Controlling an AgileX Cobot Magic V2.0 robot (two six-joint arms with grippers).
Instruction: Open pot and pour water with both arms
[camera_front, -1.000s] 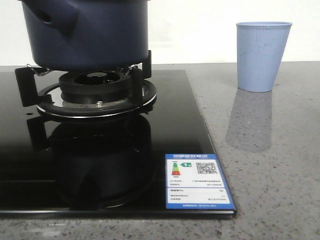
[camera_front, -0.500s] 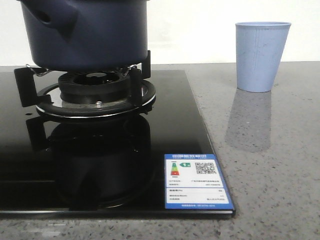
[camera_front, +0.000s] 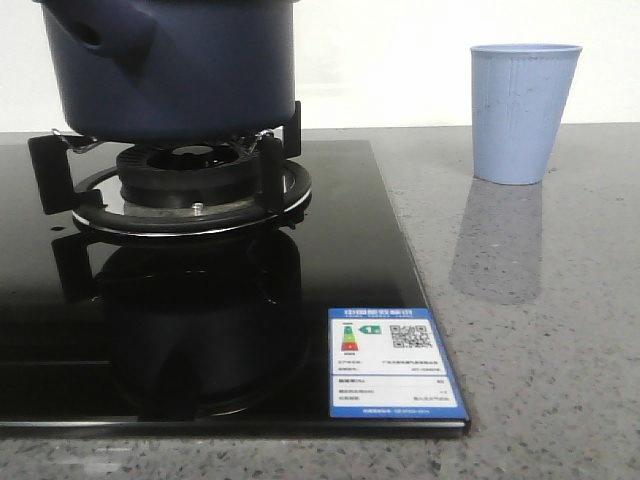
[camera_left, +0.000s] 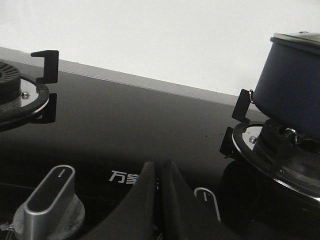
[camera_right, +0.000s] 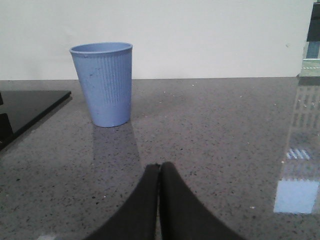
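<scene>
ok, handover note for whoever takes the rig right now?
Left gripper: shut, empty, low over the hob near the knobs.
Right gripper: shut, empty, low over the counter, facing the cup.
Pot sits on the burner; in the left wrist view a lid seems to be on it. Cup stands upright on the counter, right of the hob.
Done: nothing visible. Left: lift the lid, pour water from the cup into the pot.

I am working in a kitchen: a black glass gas stove (camera_front: 200, 330) with burner grates (camera_front: 190, 185) and silver knobs (camera_left: 50, 192) sits in a speckled grey stone counter (camera_front: 540, 330), an energy label (camera_front: 393, 363) stuck on its corner.
</scene>
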